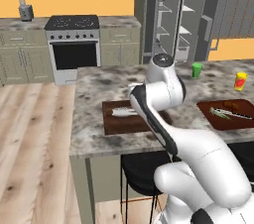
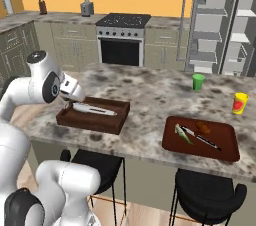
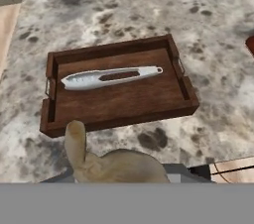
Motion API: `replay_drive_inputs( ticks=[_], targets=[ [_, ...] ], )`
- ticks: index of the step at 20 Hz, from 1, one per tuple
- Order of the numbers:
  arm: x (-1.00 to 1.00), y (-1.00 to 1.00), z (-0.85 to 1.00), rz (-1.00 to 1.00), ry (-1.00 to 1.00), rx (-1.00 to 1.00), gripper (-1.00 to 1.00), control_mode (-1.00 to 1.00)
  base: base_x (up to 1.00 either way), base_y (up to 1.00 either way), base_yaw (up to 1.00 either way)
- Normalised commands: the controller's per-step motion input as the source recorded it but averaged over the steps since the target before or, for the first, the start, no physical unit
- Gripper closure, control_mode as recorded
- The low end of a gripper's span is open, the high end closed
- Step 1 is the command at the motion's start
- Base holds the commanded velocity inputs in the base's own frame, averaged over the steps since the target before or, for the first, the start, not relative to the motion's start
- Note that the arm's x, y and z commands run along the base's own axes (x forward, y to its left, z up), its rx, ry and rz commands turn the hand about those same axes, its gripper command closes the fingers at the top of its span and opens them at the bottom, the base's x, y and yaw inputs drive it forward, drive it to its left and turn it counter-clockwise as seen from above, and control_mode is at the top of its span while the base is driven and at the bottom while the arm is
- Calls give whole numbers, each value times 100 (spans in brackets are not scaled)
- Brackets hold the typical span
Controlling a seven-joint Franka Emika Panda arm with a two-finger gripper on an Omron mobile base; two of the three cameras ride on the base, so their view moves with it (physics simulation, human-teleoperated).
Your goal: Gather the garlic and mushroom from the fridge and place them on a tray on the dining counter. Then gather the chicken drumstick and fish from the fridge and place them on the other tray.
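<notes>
The chicken drumstick [image 3: 111, 163], tan and knobbly, sits in my shut gripper [image 3: 124, 174] at the near edge of the other tray [image 3: 119, 114]. This deep dark-brown tray [image 2: 95, 122] holds silvery tongs [image 3: 111, 77], lying lengthwise. In the right base view my gripper [image 2: 68, 103] hangs over the deep tray's left end, with the tongs [image 2: 95, 109] beside it. The flat reddish tray [image 2: 220, 147] lies further right on the dining counter [image 2: 150, 95], carrying a small brown lump, a pale-green piece and a knife. I cannot tell garlic or mushroom among them. The fridge [image 2: 215, 30] stands open behind.
A green cup [image 2: 198, 81] and a yellow container [image 2: 240, 103] stand on the counter's far side. Black stools [image 2: 97, 165] are tucked under the near edge. A stove [image 2: 122, 37] sits along the orange back wall.
</notes>
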Motion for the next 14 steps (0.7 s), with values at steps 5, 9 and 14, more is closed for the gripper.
replay_drive_inputs(
  ticks=[5, 9, 14],
  targets=[
    [59, 14, -30, 2, 5, 0, 100, -100, 0, 0, 0],
    [42, 17, -50, 4, 6, 0, 100, -100, 0, 0, 0],
    [30, 9, -48, 3, 7, 0, 100, -100, 0, 0, 0]
  ],
)
